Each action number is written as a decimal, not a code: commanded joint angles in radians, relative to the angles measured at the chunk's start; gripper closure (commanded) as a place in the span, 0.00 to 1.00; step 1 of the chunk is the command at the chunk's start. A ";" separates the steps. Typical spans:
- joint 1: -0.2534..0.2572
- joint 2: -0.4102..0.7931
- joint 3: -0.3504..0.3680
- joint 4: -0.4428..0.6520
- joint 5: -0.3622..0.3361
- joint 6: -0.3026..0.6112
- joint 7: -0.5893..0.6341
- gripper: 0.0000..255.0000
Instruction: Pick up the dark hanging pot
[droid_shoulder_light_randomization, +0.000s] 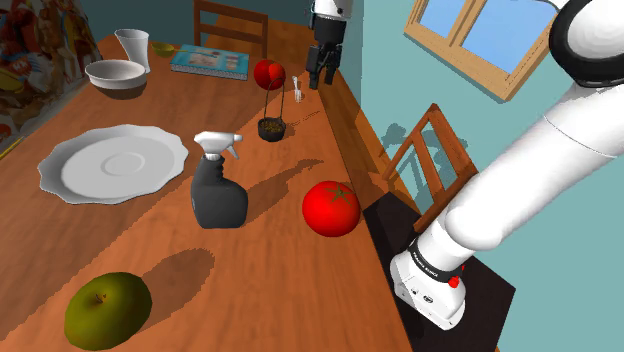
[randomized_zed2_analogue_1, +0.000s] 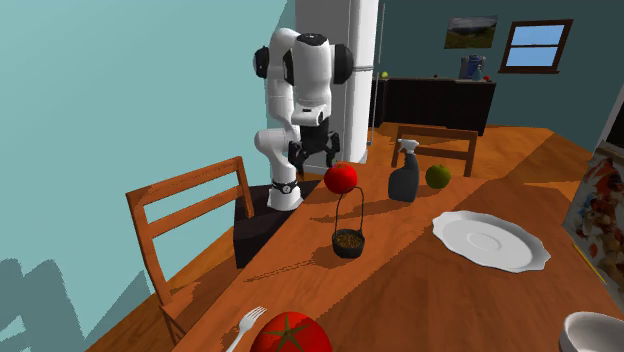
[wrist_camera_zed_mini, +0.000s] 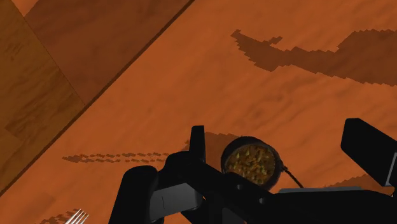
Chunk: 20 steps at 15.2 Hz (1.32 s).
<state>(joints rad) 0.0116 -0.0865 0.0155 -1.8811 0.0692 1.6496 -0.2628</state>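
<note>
We are seeing, on the brown wooden table (droid_shoulder_light_randomization: 300, 290), the olive-green apple (droid_shoulder_light_randomization: 107, 310) at the shoulder view's lower left and the dark grey spray bottle (droid_shoulder_light_randomization: 217, 190) at its centre. Just above centre, the small black hanging pot with a thin wire handle (droid_shoulder_light_randomization: 271, 127) (randomized_zed2_analogue_1: 347, 243) (wrist_camera_zed_mini: 250, 162) is standing upright. Near the top edge, the all-black two-finger gripper (droid_shoulder_light_randomization: 320, 78) (randomized_zed2_analogue_1: 318, 160) (wrist_camera_zed_mini: 283, 137) is hovering over it, fingers apart and clasping nothing.

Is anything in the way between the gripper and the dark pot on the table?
Nothing visible. Seen from the wrist, the pot sits on the table below the gripper, between its open fingers. The fork lies well aside.
</note>
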 joint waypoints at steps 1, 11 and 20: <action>0.007 0.102 0.007 0.078 -0.005 -0.015 -0.009 0.00; 0.037 0.654 0.028 0.652 -0.049 -0.230 -0.061 0.00; 0.042 0.726 0.029 0.643 -0.055 -0.167 -0.069 0.00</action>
<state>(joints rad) 0.0529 0.6368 0.0442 -1.2313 0.0145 1.4723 -0.3321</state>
